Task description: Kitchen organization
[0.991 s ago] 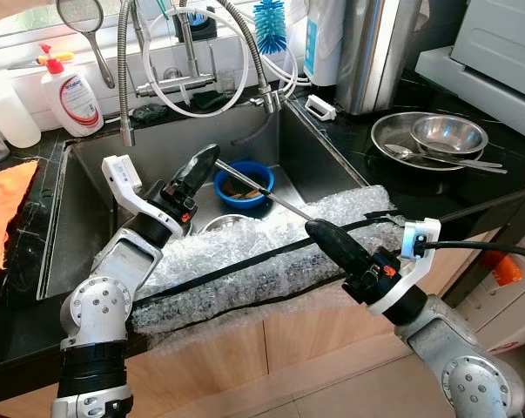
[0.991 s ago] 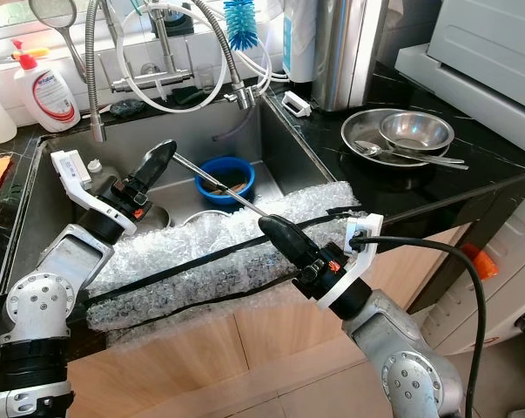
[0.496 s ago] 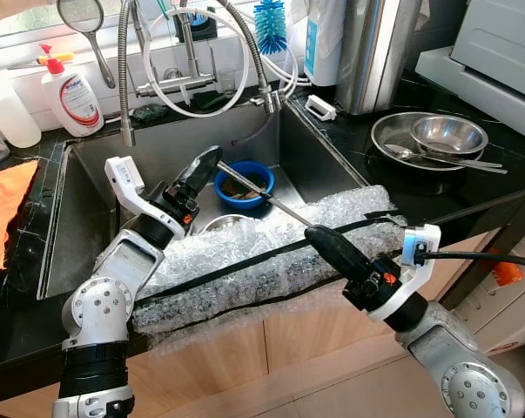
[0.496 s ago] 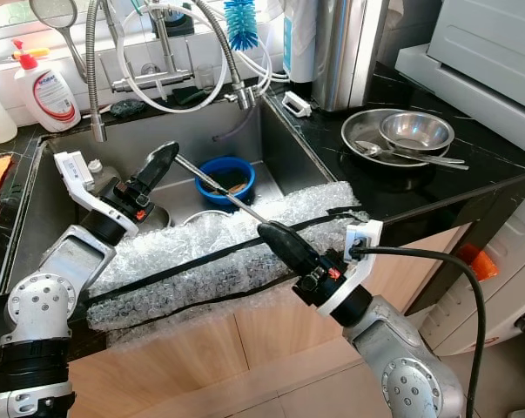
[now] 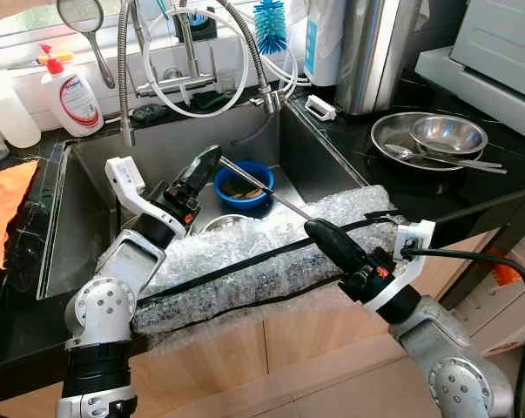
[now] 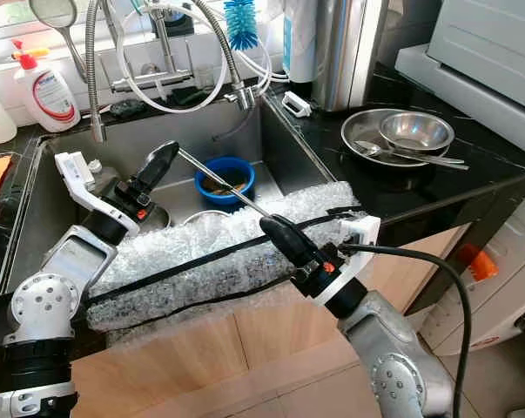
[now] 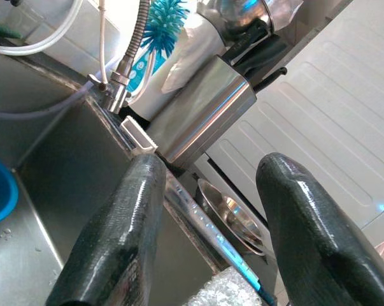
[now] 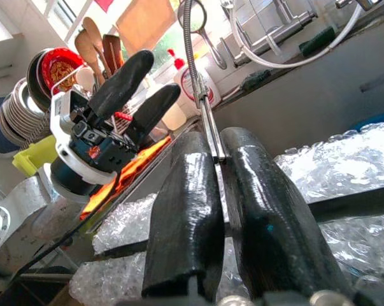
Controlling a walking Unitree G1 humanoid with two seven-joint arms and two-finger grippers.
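Note:
A long thin metal utensil [image 5: 264, 188] spans the sink [image 5: 88, 165] above a blue bowl [image 5: 243, 184]. My right gripper [image 5: 318, 230] is shut on its near end, over the bubble wrap [image 5: 245, 266] along the sink's front edge. The far end of the utensil [image 7: 198, 220] reaches between the fingers of my left gripper [image 5: 212, 155], close to one finger [image 7: 125, 217]. The left gripper is open and hovers over the sink. In the right wrist view the utensil [image 8: 204, 95] runs from the right gripper [image 8: 215, 145] toward the left one.
A steel bowl [image 5: 224, 224] sits in the sink by the blue bowl. Steel plates with spoons [image 5: 436, 139] lie on the black counter at right. Faucet hoses [image 5: 192, 70], a soap bottle [image 5: 70, 94] and a blue brush [image 5: 269, 22] stand behind the sink. An orange cloth [image 5: 1, 209] lies at left.
The right wrist has shifted slightly and the utensil's far end has crept a little nearer the left gripper's fingers. The left arm has hardly moved.

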